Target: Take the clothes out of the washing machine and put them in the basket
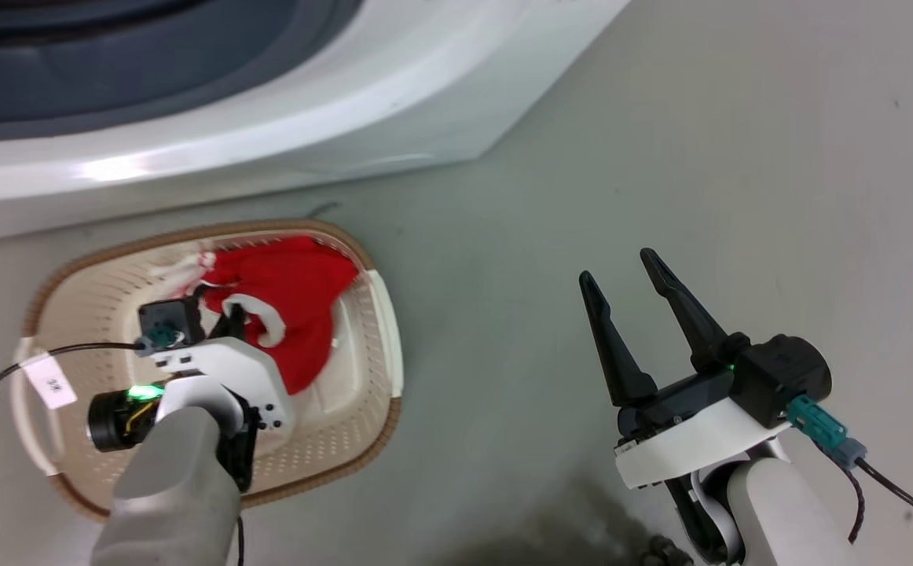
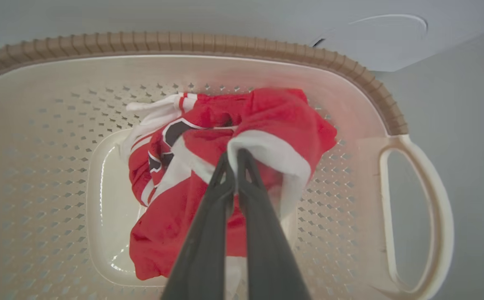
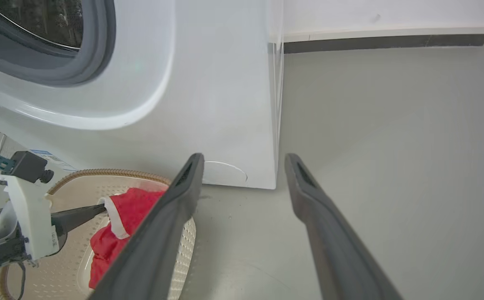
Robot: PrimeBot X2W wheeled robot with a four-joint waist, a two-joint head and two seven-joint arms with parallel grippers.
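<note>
Left claw clamped on white trim of soft red white-striped garment, which lies inside cream perforated plastic basket; release not yet done. Right claw apart, idle over floor. Whether more is left in the white front-loading washing machine: can't tell.

Soft matt red cloth clothes lie in the smooth, perforated cream plastic basket; beside the basket, the washing machine is glossy white.

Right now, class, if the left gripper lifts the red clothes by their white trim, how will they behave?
Probably floppy: the red clothes lie crumpled in folds in the basket, so they would likely dangle from the left gripper, shut on the trim. Probably light too, since a fingertip pinch grips them. Being soft cloth, they should not roll.
</note>
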